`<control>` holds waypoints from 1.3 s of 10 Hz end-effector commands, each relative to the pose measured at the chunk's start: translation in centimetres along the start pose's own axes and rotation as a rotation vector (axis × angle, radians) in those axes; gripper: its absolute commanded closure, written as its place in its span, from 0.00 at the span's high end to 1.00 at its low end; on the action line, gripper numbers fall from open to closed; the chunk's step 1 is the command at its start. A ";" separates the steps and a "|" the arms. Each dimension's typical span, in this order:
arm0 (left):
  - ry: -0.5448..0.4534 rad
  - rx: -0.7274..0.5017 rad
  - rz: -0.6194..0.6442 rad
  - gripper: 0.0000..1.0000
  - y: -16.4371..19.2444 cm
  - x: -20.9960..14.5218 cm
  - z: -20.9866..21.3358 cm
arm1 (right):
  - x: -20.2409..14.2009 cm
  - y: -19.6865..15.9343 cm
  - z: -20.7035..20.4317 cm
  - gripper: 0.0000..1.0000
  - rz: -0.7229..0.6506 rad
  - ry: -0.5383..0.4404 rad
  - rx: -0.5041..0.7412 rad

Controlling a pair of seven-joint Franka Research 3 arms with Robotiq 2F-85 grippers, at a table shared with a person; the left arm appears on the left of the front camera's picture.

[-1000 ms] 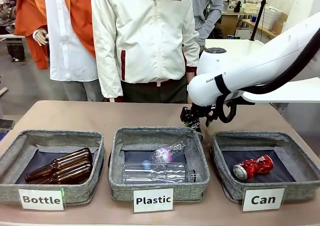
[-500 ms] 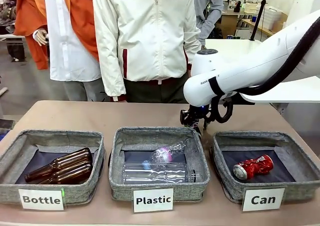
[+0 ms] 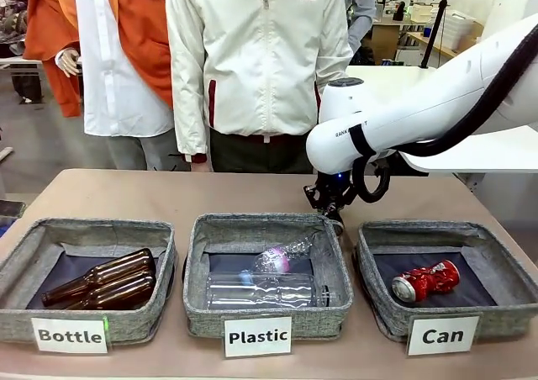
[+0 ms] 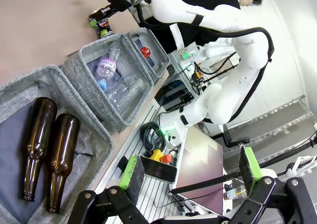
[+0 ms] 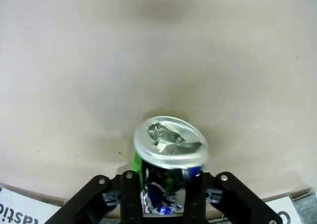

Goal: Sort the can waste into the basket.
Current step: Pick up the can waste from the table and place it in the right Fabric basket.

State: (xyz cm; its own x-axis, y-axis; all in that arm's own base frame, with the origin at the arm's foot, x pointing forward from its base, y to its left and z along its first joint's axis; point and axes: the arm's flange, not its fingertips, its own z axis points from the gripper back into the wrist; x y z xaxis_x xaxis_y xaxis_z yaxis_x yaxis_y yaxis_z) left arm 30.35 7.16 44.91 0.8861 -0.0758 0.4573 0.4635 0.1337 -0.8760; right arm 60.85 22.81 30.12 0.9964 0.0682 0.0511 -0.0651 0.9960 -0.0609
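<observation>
Off the table's left side, the left tool (image 4: pixel 188 177) stands wide with nothing between its pads. Behind the middle basket (image 3: pixel 267 271), the right tool (image 3: pixel 329 205) clamps the black can (image 5: pixel 166 159). Rightmost, the red can (image 3: pixel 425 280) lies in the "Can" basket (image 3: pixel 504 300).

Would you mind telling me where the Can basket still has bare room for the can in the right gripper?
Can basket: dark lining bare right of the red can and along the back wall. The right gripper, shut on the black can, hangs behind the crowded Plastic basket.
</observation>
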 end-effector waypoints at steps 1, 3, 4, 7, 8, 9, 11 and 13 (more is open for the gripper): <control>-0.010 -0.016 0.009 1.00 -0.5 0.1 0.1 | 0.4 0.1 -0.4 0.00 -0.026 0.010 -0.032; -0.010 -0.016 0.009 1.00 -0.5 0.1 0.1 | 0.5 0.0 -0.4 0.00 -0.037 0.006 -0.026; -0.010 -0.016 0.009 1.00 -0.5 0.1 0.1 | 0.5 0.0 -0.3 0.00 -0.038 0.002 -0.029; -0.010 -0.016 0.009 1.00 -0.5 0.1 0.1 | 0.0 -0.7 1.4 0.00 -0.048 -0.023 -0.029; -0.010 -0.016 0.009 1.00 -0.5 0.1 0.1 | -1.2 -1.7 4.4 0.00 -0.046 -0.048 0.004; -0.010 -0.016 0.009 1.00 -0.5 0.1 0.1 | -2.7 -2.5 7.0 0.00 -0.047 -0.061 0.045; -0.010 -0.016 0.009 1.00 -0.5 0.1 0.1 | -8.0 -4.5 13.3 0.00 0.051 -0.102 0.197; -0.010 -0.016 0.009 1.00 -0.5 0.1 0.1 | -14.7 -6.1 17.4 0.00 0.226 -0.040 0.194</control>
State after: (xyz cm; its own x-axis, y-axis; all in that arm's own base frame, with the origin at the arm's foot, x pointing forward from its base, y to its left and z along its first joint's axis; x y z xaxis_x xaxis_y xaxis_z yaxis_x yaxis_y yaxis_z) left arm 30.33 7.17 44.95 0.8856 -0.0758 0.4581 0.4643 0.1338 -0.8755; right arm 49.52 19.14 46.48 0.9725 0.1764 0.1520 -0.1937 0.9751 0.1082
